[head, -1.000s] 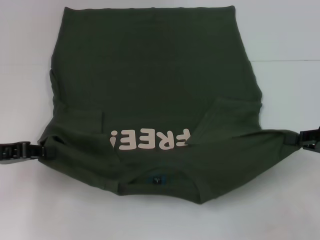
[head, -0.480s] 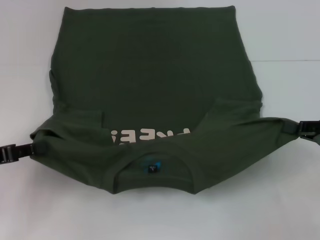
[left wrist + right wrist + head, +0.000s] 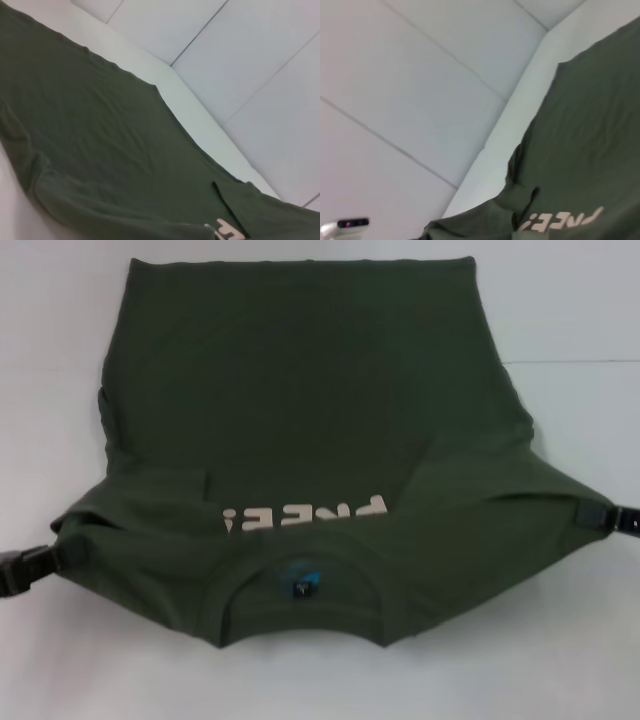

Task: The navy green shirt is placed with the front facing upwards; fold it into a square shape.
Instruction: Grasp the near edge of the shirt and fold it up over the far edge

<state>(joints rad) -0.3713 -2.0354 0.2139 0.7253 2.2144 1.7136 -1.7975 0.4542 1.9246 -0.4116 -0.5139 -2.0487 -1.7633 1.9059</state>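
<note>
The navy green shirt (image 3: 300,410) lies on the white table with its hem at the far side and its collar end near me, raised and stretched between both arms. The pale "FREE!" lettering (image 3: 300,514) is partly covered by the lifted collar band, whose neck label (image 3: 301,581) faces up. My left gripper (image 3: 45,562) is shut on the shirt's left shoulder corner. My right gripper (image 3: 600,515) is shut on the right shoulder corner. The wrist views show the shirt (image 3: 100,150) and shirt (image 3: 585,150) from the sides, with no fingers in sight.
The white table (image 3: 580,660) surrounds the shirt on all sides. Both sleeves are folded inward over the body. A pale tiled floor (image 3: 250,60) lies beyond the table edge in the wrist views.
Both grippers have carried the collar end up. The raised band now hides more of the lettering, and the neck label has come into fuller view.
</note>
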